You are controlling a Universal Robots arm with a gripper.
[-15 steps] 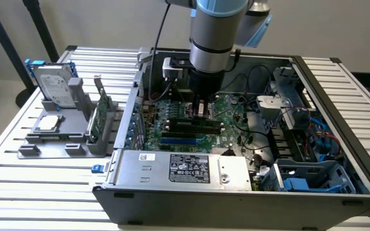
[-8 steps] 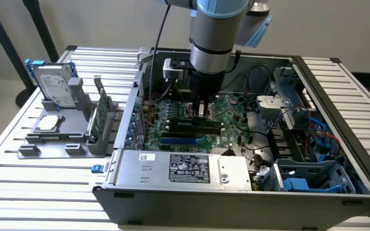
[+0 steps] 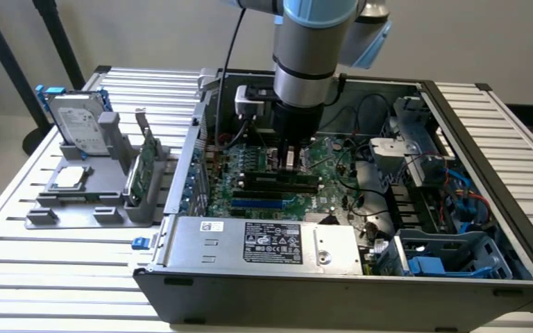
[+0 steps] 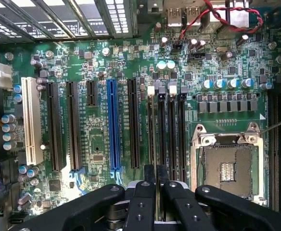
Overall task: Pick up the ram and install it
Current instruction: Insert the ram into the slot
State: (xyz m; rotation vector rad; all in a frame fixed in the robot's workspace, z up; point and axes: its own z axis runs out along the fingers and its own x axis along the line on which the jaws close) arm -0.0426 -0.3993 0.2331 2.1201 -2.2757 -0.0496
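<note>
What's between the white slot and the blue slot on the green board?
In the wrist view, two long black slots and one short black slot lie between the white slot and the blue slot.

The exterior view looked down at an angle from in front of the open grey metal computer case [image 3: 341,291] on the slatted table. The wrist view faced straight down, close above the green motherboard [image 4: 97,144], which both views shared [image 3: 248,201].

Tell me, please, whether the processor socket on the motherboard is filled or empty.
Empty: the processor socket shows its bare contact grid in the wrist view, with no chip seated in it.
</note>
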